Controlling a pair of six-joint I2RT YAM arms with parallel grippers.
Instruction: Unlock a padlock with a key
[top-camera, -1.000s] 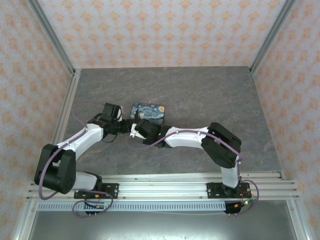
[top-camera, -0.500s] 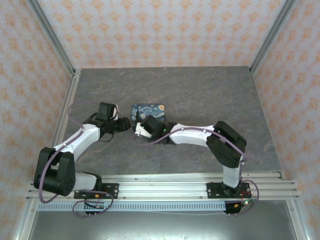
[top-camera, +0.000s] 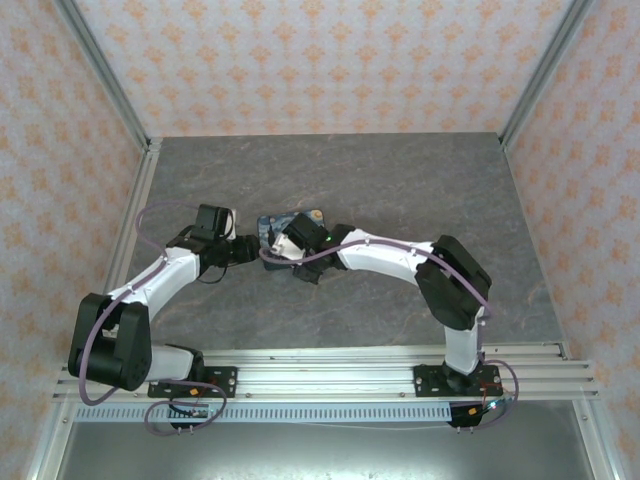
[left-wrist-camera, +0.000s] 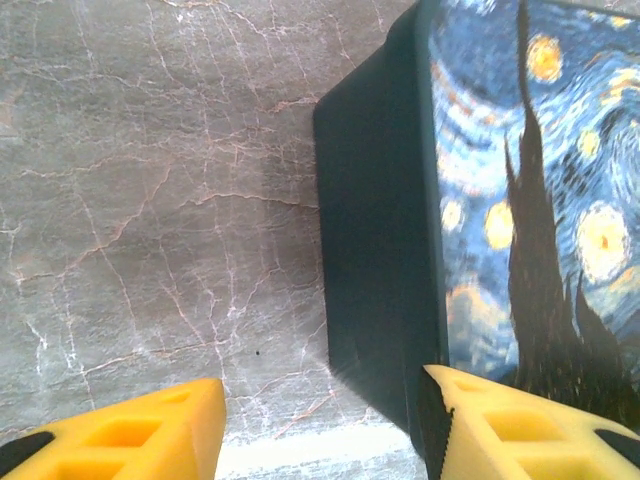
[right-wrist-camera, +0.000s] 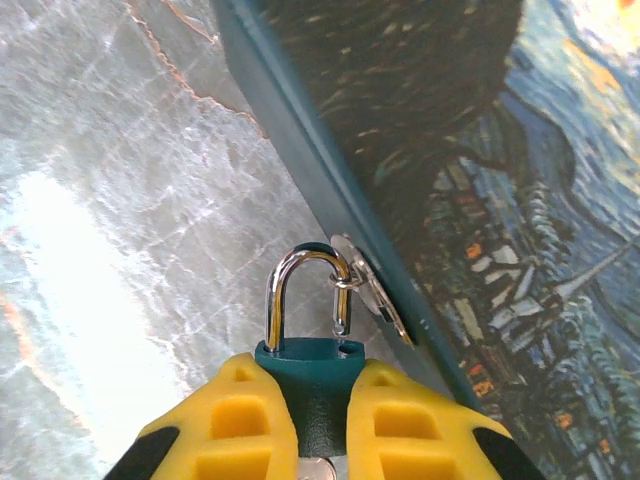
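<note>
My right gripper (right-wrist-camera: 308, 388) is shut on the small teal padlock (right-wrist-camera: 305, 352). The padlock's silvery shackle (right-wrist-camera: 285, 285) points away from the wrist, and one leg stands lifted out of its hole. A small metal clasp has its ring on that leg and rests against the edge of the blue Starry Night tin (right-wrist-camera: 480, 150). Something silvery shows at the padlock's base between the fingers. In the top view the right gripper (top-camera: 283, 243) is at the tin's (top-camera: 303, 216) near-left edge. My left gripper (left-wrist-camera: 320, 430) is open at the tin's (left-wrist-camera: 520, 200) corner, its left finger apart from the wall.
The grey marbled table (top-camera: 400, 180) stretches behind and to the right of the tin. Patterned walls with metal posts close in the back and both sides. A metal rail (top-camera: 330, 375) with both arm bases runs along the near edge.
The right gripper has kept the padlock at the tin's near-left edge. The left gripper drew back slightly to the left, then stayed still.
</note>
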